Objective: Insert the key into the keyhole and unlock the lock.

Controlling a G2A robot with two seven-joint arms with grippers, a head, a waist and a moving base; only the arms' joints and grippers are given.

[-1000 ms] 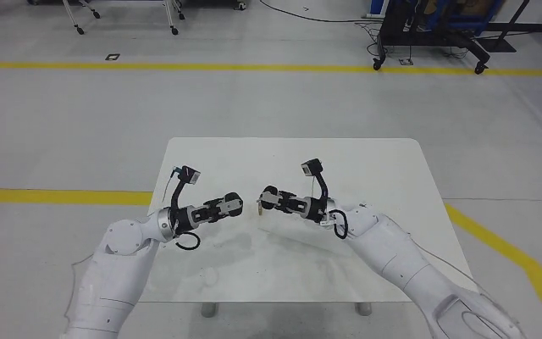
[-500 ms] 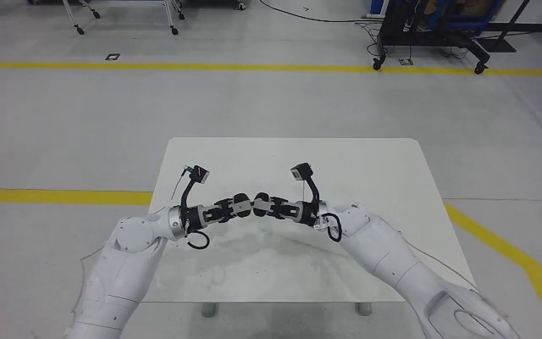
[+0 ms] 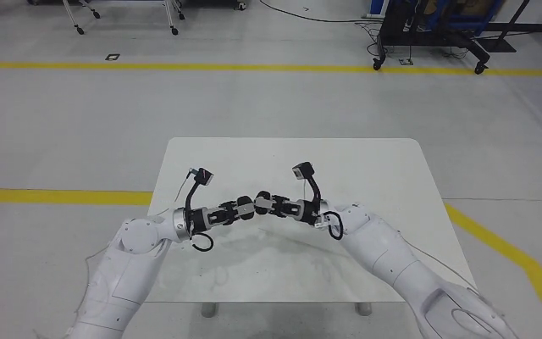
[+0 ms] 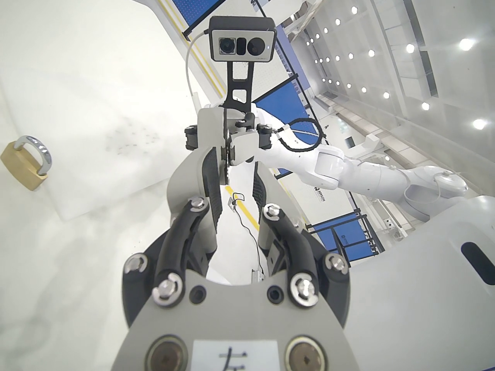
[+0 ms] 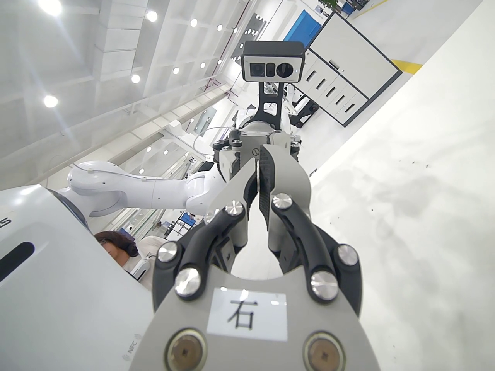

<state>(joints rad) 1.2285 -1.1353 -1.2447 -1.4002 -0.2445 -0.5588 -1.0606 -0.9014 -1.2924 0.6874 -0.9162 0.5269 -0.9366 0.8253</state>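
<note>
A brass padlock (image 4: 22,167) with a silver shackle lies on the white table (image 3: 364,169), off to one side of my left gripper. Both grippers meet tip to tip above the middle of the table. My left gripper (image 3: 246,206) is open, and its ribbed pads (image 4: 210,179) stand apart on either side of the right gripper's tip. My right gripper (image 5: 258,165) is shut on a thin metal key (image 5: 256,176), of which only a sliver shows between the pads. From above, the grippers hide the spot beneath them.
The tabletop (image 5: 406,194) around the arms is bare apart from the padlock and faint scuff marks. Its far and right parts are free. Yellow floor lines (image 3: 254,65) run beyond the table.
A second ago the grippers were apart, with a small brass thing on the table between them. Both arms have since closed in and now meet tip to tip; the left arm shifted right.
</note>
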